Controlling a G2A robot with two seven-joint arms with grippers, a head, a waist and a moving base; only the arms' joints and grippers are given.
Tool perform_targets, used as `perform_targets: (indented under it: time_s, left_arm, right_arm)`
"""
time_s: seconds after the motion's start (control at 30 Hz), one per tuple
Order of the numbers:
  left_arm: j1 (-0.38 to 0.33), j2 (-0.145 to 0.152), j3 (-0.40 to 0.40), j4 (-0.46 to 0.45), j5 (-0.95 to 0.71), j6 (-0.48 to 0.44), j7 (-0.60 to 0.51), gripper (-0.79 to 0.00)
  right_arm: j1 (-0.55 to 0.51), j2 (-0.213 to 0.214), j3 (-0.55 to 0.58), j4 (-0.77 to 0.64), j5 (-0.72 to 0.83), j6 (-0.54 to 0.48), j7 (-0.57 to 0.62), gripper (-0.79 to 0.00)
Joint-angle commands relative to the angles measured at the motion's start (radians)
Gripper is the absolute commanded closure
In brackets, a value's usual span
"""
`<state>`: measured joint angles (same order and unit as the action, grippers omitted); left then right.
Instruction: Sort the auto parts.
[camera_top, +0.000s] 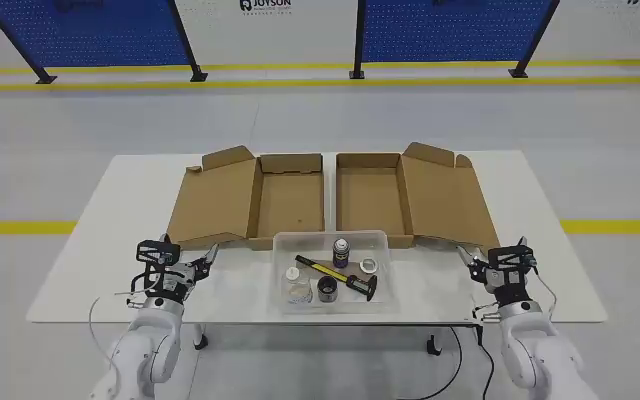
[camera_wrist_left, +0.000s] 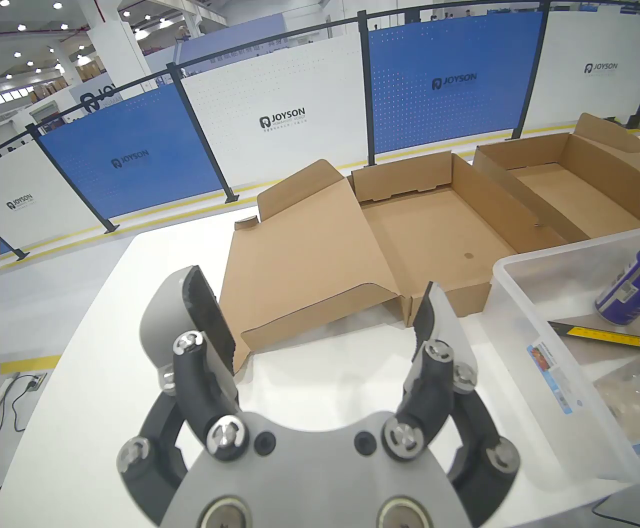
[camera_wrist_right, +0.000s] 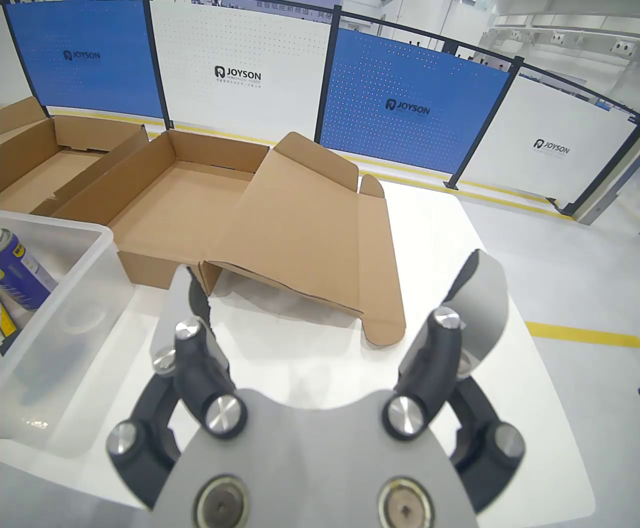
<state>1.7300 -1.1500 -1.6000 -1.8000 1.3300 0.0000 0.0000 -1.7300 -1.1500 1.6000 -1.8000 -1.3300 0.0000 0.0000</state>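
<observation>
Near the front edge of the surface sits one clear bin holding the auto parts: one spray can, one yellow-and-black tool and a few small round bits. Two open cardboard boxes lie just behind it. The left hand and right hand flank the bin, both spread wide apart, with bare surface around each.
</observation>
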Motion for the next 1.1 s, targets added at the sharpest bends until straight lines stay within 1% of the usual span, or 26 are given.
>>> perform_targets:
  time_s: [0.0,0.13,0.17,0.4,0.53,0.73,0.87,1.07]
  left_arm:
    - [0.000,0.000,0.000,0.000,0.000,0.000,0.000,-0.735]
    - [0.000,0.000,0.000,0.000,0.000,0.000,0.000,-0.733]
    - [-0.005,0.000,-0.002,0.001,0.004,0.004,-0.001,-0.785]
    - [-0.092,-0.003,0.010,0.022,0.064,0.029,-0.034,-0.785]
    - [-0.132,-0.007,0.032,0.025,0.056,0.026,-0.050,-0.785]
    - [-0.185,-0.013,0.079,0.023,0.007,-0.054,-0.042,-0.785]
    - [-0.208,-0.018,0.104,0.013,-0.059,-0.108,-0.033,-0.785]
    - [-0.220,-0.014,0.118,-0.026,-0.135,-0.291,-0.039,-0.785]
  right_arm:
    - [0.000,0.000,0.000,0.000,0.000,0.000,0.000,-0.784]
    - [0.000,0.000,0.000,0.000,0.000,0.000,0.000,-0.785]
    - [0.000,0.000,0.000,0.000,0.000,0.000,0.000,-0.785]
    - [0.000,0.000,0.000,0.000,0.000,0.000,0.000,-0.785]
    - [0.000,0.000,0.000,0.000,0.000,0.000,0.000,-0.785]
    - [0.000,0.000,0.000,0.000,0.000,0.000,0.000,-0.785]
    - [0.000,0.000,0.000,0.000,0.000,0.000,0.000,-0.785]
    - [0.000,0.000,0.000,0.000,0.000,0.000,0.000,-0.785]
